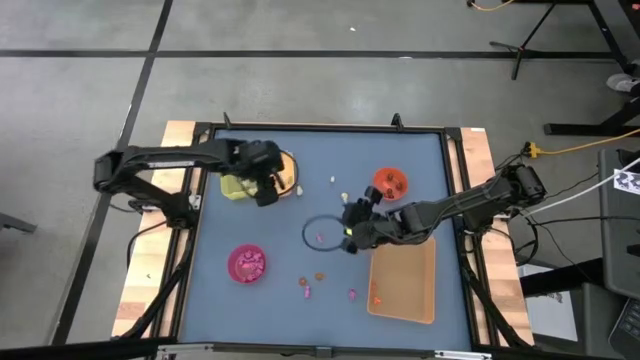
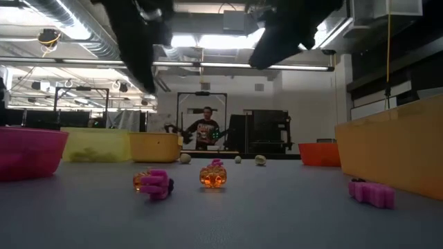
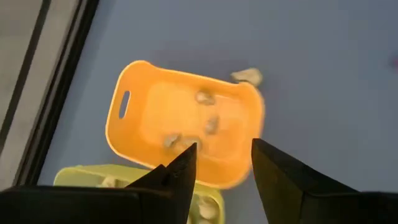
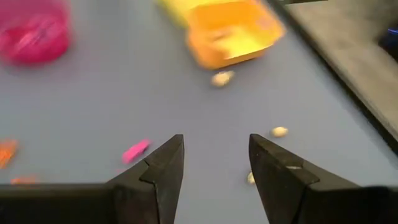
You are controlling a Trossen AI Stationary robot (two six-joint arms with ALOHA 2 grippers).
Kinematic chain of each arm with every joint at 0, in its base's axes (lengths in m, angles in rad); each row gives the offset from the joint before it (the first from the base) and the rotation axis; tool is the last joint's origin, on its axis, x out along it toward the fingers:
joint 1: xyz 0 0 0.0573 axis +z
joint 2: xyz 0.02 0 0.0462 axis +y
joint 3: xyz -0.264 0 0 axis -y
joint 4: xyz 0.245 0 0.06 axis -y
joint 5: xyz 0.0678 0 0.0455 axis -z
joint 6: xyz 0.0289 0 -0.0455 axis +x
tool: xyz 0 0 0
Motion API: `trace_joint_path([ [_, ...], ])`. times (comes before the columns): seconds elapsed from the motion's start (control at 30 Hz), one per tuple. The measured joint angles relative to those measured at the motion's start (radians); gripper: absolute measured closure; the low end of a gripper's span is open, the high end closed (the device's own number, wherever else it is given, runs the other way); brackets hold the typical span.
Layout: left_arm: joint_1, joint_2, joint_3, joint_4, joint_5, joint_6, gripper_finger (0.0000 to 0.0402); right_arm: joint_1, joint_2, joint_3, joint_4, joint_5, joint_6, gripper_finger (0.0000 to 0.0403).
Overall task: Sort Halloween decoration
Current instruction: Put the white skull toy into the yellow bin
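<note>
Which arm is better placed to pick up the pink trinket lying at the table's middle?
The right. Its open gripper hovers near the pink trinket. The left gripper, also open, hangs above the orange tray on the far left side.

no writing, label, brand or number can be read on anything here, trays and bowls included.
</note>
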Motion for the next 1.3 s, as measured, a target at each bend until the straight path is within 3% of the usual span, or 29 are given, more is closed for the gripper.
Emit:
trace_joint_path([
  [0.27,-0.148,-0.225,0.000,-0.106,0.000,-0.110,0.0264,-0.153,0.054,0.000,0.015,0.024,0.329,0.0223],
  [0.47,-0.250,-0.336,-0.003,-0.185,-0.017,-0.216,0.0264,-0.249,0.137,0.000,0.013,-0.093,0.424,0.0223],
  [0.67,-0.326,-0.420,-0.057,-0.175,-0.062,-0.282,0.0264,-0.284,0.239,-0.001,0.002,-0.169,0.485,0.0223],
  [1.3,-0.381,-0.465,-0.272,-0.130,-0.096,-0.411,0.0264,-0.301,0.323,-0.001,-0.007,-0.099,0.512,0.0224],
])
